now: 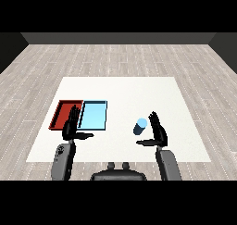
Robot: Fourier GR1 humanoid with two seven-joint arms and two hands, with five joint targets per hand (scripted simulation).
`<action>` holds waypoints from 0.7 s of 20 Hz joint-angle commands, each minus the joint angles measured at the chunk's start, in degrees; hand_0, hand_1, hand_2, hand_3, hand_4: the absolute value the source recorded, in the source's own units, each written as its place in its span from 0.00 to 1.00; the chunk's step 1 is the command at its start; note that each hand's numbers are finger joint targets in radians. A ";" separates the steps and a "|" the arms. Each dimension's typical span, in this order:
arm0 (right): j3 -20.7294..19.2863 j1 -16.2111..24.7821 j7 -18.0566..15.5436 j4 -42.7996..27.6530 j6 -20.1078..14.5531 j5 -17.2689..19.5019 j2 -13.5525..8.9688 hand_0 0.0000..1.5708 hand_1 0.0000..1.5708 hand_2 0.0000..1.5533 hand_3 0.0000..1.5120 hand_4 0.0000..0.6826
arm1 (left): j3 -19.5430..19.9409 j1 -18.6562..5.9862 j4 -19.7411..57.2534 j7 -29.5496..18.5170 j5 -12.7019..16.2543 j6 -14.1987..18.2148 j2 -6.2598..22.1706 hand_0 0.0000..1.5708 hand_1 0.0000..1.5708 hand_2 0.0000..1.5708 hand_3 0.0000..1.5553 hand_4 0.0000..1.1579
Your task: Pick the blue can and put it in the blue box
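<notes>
A pale grey plank floor runs back to a dark wall, and on it stands a flat white table (120, 87) carrying everything in play. The right hand (159, 130) is raised just beside the small light blue cylindrical can (140, 126), which lies on the table just to that hand's inner side, near its fingers and thumb but apart from them. Its fingers are straight and spread wide, thumb pointing inward, holding nothing. The left hand (71, 125) is likewise wide and holding nothing, fingers upright, thumb pointing inward. Just beyond and inward of this hand lies the shallow light blue tray (94, 115); the shallow red tray (65, 113) touches its far side from the can, partly behind the left hand's fingers.

The step in hand looks like the approach to the pick: the can is not yet grasped and the blue tray holds nothing. The next move likely calls for the right hand to shift inward until the can sits between thumb and fingers, curl round it, then lift and carry it across toward the left hand's side, over the blue tray
</notes>
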 commanded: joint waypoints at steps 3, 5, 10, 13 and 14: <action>-1.07 0.29 1.79 1.39 -1.68 -0.14 0.49 0.00 0.00 0.00 0.00 0.00 | -0.68 4.24 -3.14 -0.64 -0.42 -1.02 0.02 0.00 0.00 0.00 0.00 0.00; -2.09 -4.94 0.97 6.24 -3.08 -0.71 0.73 0.00 0.00 0.00 0.00 0.00 | -0.12 1.90 -5.50 4.36 0.52 0.27 0.24 0.00 0.00 0.00 0.00 0.00; -2.93 -6.23 -0.38 10.00 -2.98 -1.27 0.70 0.00 0.00 0.00 0.00 0.00 | 1.11 2.90 -1.28 -0.57 1.26 -2.98 1.16 0.00 0.00 0.00 0.00 0.00; -7.72 -9.71 0.74 14.40 0.21 -5.00 -2.47 0.00 0.00 0.00 0.00 0.00 | 1.58 -2.77 -0.20 2.45 0.66 0.65 0.22 0.00 0.00 0.00 0.00 0.00; -7.93 -11.22 -1.48 16.65 -0.19 -4.36 -1.99 0.00 0.00 0.00 0.00 0.00 | 1.54 2.24 -1.29 0.27 2.49 -2.56 0.51 0.00 0.00 0.00 0.00 0.00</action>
